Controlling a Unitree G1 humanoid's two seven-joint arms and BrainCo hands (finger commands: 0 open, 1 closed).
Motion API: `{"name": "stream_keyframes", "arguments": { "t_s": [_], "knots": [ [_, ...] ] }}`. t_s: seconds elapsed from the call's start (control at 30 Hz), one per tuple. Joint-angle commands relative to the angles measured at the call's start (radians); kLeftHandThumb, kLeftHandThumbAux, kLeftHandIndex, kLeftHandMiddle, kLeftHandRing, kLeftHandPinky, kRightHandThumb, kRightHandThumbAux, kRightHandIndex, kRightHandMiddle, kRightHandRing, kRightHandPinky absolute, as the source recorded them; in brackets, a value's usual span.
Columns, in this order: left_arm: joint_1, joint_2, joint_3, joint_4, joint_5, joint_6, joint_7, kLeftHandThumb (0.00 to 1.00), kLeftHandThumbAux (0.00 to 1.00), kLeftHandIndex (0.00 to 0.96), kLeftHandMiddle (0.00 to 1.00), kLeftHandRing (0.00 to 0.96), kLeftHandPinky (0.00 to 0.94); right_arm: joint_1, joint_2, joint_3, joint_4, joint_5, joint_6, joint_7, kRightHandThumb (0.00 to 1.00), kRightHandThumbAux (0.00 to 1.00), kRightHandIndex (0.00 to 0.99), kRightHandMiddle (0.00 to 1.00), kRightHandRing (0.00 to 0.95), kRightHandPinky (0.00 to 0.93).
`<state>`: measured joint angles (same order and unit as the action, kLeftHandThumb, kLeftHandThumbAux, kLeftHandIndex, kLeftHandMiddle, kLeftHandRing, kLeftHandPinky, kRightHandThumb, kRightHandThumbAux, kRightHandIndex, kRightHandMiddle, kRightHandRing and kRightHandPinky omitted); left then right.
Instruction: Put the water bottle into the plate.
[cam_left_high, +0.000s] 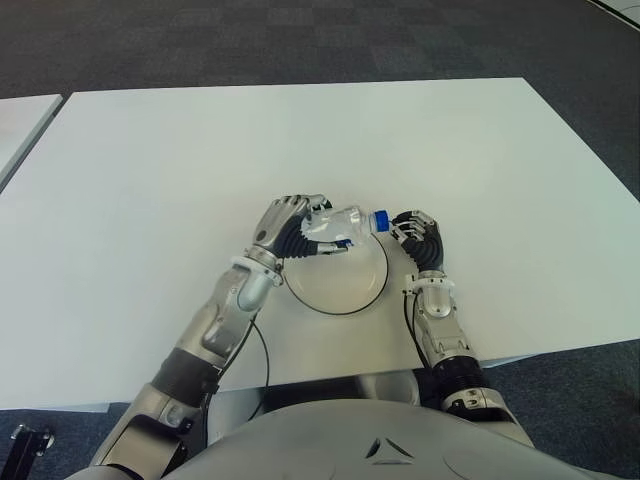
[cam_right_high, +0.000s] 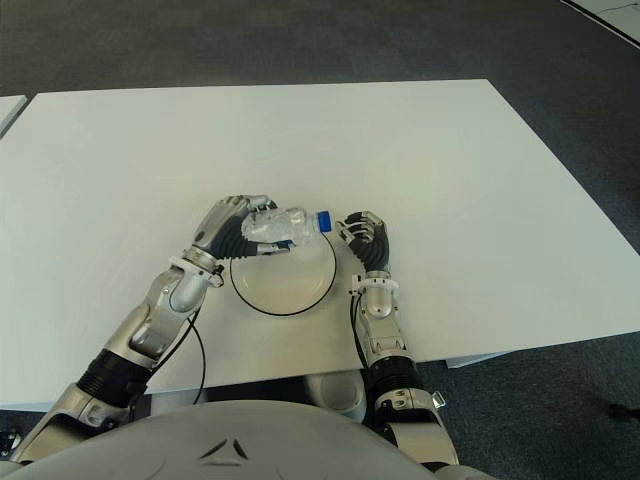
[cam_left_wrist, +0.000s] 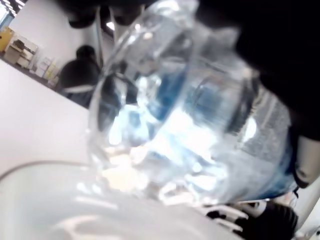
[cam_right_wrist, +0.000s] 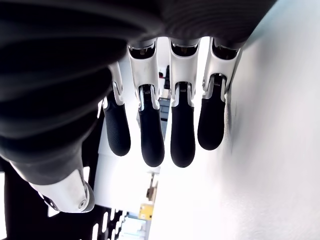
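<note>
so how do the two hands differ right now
The left hand is wrapped around the water bottle, holding it on its side over the far rim of the plate; the right hand holds nothing. The left hand shows at the plate's left, the right hand just right of the plate, near the bottle's blue cap. Both are over the white table.
</note>
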<state>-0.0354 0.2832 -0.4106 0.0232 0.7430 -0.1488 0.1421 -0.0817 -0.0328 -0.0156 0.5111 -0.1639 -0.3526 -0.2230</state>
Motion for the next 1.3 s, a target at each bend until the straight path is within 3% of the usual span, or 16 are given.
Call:
{"name": "stream_keyframes", "arguments": {
  "t_s": [0.03,0.47,0.83,1.17,1.3],
  "knots": [
    [-0.008,0.009,-0.039,0.023,0.07,0.026,-0.017,0.851,0.669,0.397,0.532,0.836,0.792,0.029,0.007,0.0,0.027,0.01,0.036,0.008,0.702,0.731,0.42,0.478,0.496,0.497],
    [-0.004,0.007,-0.125,0.119,0.182,0.05,0.021,0.85,0.67,0.395,0.529,0.824,0.794,0.031,0.007,-0.001,0.026,0.008,0.039,0.009,0.702,0.731,0.42,0.476,0.496,0.503],
    [-0.006,0.019,-0.183,0.166,0.276,0.076,0.115,0.85,0.669,0.397,0.53,0.798,0.765,0.023,0.007,-0.004,0.047,0.003,0.017,-0.005,0.703,0.73,0.421,0.479,0.497,0.506],
    [0.004,0.018,-0.183,0.188,0.273,0.07,0.195,0.846,0.665,0.402,0.554,0.687,0.639,0.019,0.0,0.001,0.061,-0.005,-0.003,-0.008,0.702,0.731,0.42,0.479,0.501,0.509],
    [0.002,0.022,-0.179,0.182,0.258,0.063,0.191,0.837,0.671,0.385,0.533,0.576,0.541,0.018,-0.003,0.004,0.067,-0.007,-0.014,-0.007,0.701,0.732,0.42,0.48,0.502,0.51]
  ]
}}
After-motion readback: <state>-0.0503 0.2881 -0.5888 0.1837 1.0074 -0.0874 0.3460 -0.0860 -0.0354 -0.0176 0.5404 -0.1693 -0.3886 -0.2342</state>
